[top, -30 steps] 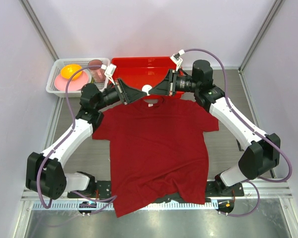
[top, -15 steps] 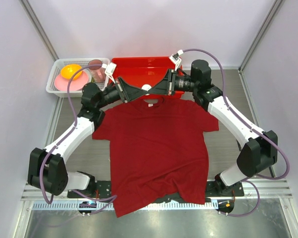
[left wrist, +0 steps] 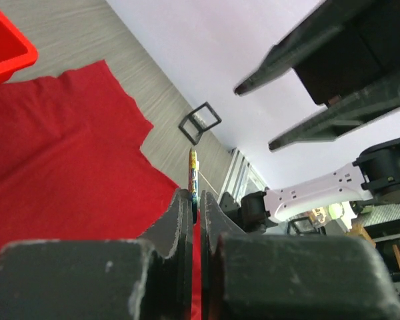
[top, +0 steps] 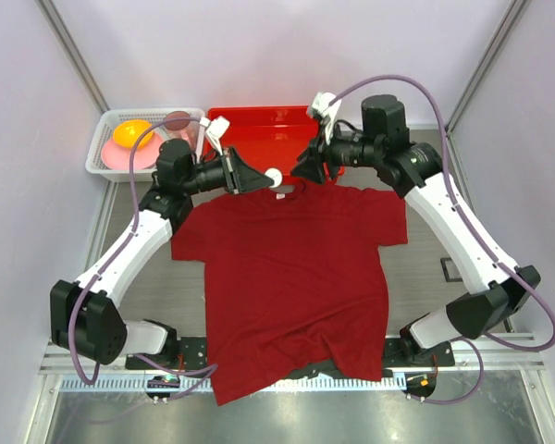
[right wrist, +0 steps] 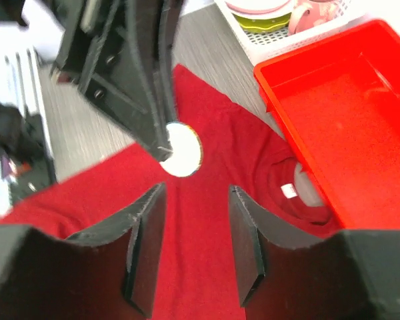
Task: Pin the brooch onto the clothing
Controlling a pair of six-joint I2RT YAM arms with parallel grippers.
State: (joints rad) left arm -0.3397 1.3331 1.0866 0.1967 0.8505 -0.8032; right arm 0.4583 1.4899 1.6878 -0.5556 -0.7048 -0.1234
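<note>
Your left gripper (top: 263,178) pinches the brooch (top: 274,176) over the far edge of the shirt (top: 291,268) spread on the counter (top: 425,268), your right gripper (top: 303,172) waits open beside it, and nothing is pinned yet.

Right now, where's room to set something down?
Grey tabletop between the dark red T-shirt and right arm, and between shirt and left arm. Bright red plastic tray looks empty. Crowded: collar, where left gripper, holding the small round brooch, faces right gripper; white basket full.
</note>
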